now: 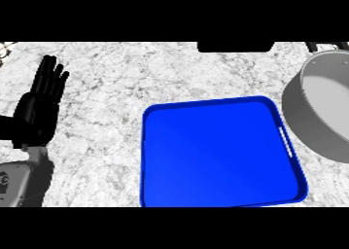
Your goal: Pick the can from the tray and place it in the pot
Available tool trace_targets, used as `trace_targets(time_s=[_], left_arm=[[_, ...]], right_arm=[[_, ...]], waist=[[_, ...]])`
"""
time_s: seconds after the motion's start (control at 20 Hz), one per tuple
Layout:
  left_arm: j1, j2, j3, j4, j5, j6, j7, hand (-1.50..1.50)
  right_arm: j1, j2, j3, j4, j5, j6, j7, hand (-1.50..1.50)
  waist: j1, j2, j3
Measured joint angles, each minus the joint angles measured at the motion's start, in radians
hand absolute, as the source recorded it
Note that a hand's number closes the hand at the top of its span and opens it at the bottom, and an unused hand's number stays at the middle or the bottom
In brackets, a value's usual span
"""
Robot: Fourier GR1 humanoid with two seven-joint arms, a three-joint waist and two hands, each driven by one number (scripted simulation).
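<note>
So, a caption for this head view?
Open left hand rests beside a blue tray, with a grey pot at right.

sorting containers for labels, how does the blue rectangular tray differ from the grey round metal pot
The blue rectangular tray is shallow with a low rim; the grey round metal pot has a tall wall. The tray sits centrally, the pot at its right, partly out of view. Both rest on the marble counter and look empty.

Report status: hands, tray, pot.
Left robot hand open, resting at left; right not in view. No can in view on blue tray. Pot at right, nothing between.
</note>
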Motion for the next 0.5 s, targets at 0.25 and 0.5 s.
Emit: trace_targets(time_s=[0.25,0.5], left_arm=[[-0.004,-0.007,-0.003,-0.017,-0.012,0.004,0.013,0.00],[-0.002,-0.018,-0.004,-0.008,-0.019,-0.007,0.000,0.00]], right_arm=[[-0.099,-0.076,-0.041,0.266,-0.028,-0.007,-0.156,1.50],[-0.212,-0.112,-0.018,0.525,0.021,-0.079,-0.279,1.50]], waist=[[0.007,0.001,0.000],[0.012,0.002,0.000]])
